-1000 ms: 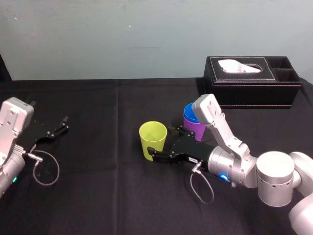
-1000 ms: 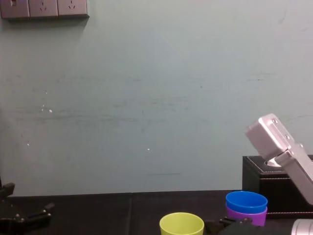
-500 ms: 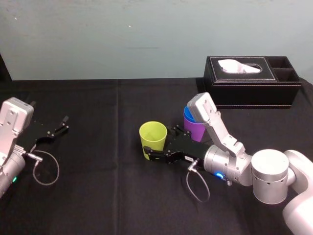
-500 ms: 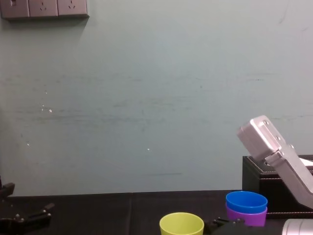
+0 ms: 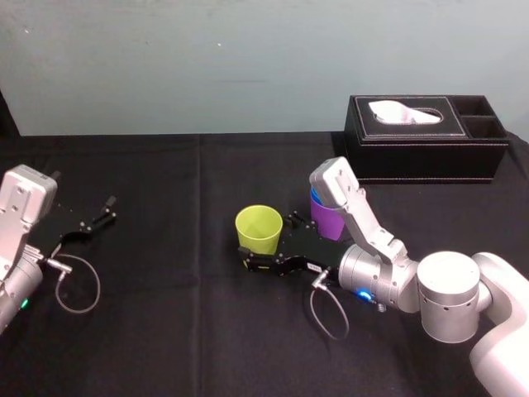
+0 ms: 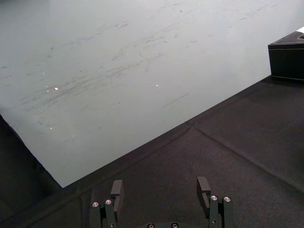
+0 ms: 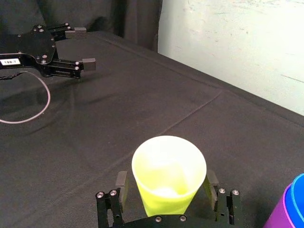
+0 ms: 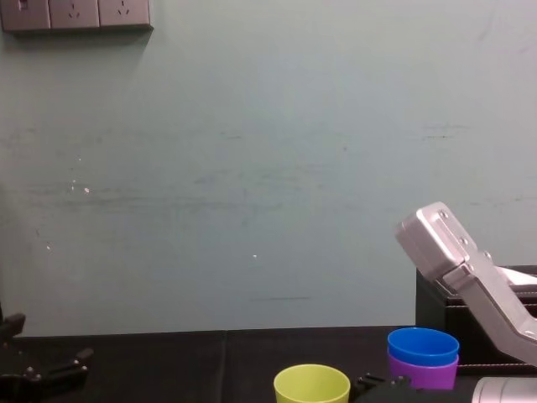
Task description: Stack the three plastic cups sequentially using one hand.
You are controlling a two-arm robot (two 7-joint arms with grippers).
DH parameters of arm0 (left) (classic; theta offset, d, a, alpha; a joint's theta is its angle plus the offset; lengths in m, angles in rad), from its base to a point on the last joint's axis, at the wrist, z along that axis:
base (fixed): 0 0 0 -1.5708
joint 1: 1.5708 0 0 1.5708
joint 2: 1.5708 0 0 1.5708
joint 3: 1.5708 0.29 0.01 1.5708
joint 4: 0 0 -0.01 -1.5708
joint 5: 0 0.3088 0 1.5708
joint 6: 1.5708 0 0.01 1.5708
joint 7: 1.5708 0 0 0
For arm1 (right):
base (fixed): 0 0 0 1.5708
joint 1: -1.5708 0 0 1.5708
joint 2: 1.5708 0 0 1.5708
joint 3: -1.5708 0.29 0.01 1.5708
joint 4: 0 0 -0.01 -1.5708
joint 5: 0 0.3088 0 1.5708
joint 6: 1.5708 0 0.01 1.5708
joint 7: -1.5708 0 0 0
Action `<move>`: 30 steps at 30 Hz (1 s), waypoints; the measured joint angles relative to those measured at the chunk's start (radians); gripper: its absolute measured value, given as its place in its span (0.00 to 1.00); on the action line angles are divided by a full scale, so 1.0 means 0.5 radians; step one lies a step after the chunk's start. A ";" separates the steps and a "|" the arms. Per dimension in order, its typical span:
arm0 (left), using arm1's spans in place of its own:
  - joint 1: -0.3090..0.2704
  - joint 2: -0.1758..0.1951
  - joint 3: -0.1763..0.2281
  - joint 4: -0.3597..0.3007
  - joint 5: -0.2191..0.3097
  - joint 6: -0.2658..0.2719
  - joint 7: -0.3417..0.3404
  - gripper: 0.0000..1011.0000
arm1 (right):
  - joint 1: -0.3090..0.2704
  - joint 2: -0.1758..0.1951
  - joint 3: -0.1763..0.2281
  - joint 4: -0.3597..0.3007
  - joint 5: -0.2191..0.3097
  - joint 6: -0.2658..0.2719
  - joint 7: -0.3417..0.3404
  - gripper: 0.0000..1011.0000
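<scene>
I see the yellow-green cup (image 5: 258, 227) standing upright on the black cloth (image 5: 182, 331) that covers the table. My right claw (image 7: 166, 183) is low on the cloth with one finger on each side of this cup. The claw is wide, and I can see a small gap on one side. The blue cup (image 8: 422, 346) sits inside the purple cup (image 8: 424, 374). That pair stands just to the right of the yellow-green cup and a bit farther back. A black tissue box (image 5: 426, 136) sits farther right and behind, by the pale green wall (image 5: 207, 58). Wall sockets (image 8: 75, 14) are high up on the left. My left claw (image 6: 161, 187) rests far to the left of the yellow-green cup, fingers wide, holding nothing.
</scene>
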 joint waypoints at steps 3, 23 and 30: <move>0.000 0.000 0.000 0.000 0.000 0.000 0.000 1.00 | 0.000 0.000 0.000 0.000 0.000 0.000 0.000 0.99; 0.000 0.000 0.000 0.000 0.000 0.000 0.000 1.00 | -0.005 0.005 0.004 -0.008 0.006 0.003 -0.001 0.74; 0.000 0.000 0.000 0.000 0.000 0.000 0.000 1.00 | -0.006 0.006 0.005 -0.009 0.008 0.005 -0.001 0.72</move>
